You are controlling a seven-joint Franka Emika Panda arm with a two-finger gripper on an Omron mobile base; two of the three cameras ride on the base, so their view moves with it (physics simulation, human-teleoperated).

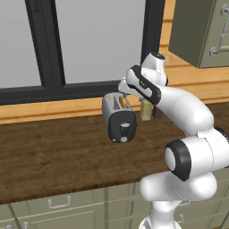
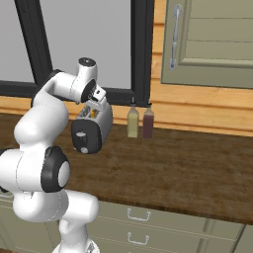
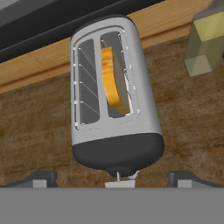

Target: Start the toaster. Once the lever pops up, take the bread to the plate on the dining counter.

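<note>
The silver-grey toaster [image 1: 117, 114] stands on the wood counter below the window, its black end panel [image 1: 121, 128] turned toward me. From the hand view I look down into the toaster [image 3: 113, 96]: the bread [image 3: 114, 81], a tan slice with a yellow-brown crust, stands in the right-hand slot, and the left slot is empty. My gripper [image 3: 114, 178] hovers above the panel end, open, its fingertips [image 3: 41, 178] wide apart and holding nothing. In the right base view the hand [image 2: 97, 101] sits just over the toaster [image 2: 94, 127]. The lever is too small to tell apart. Plate and dining counter are out of view.
Two bottles stand right of the toaster at the wall, one pale yellow [image 2: 133, 122] and one dark red [image 2: 147, 122]. A wall cabinet [image 2: 212, 39] hangs above right. The wood counter [image 1: 53, 152] runs over handled drawers [image 1: 59, 203].
</note>
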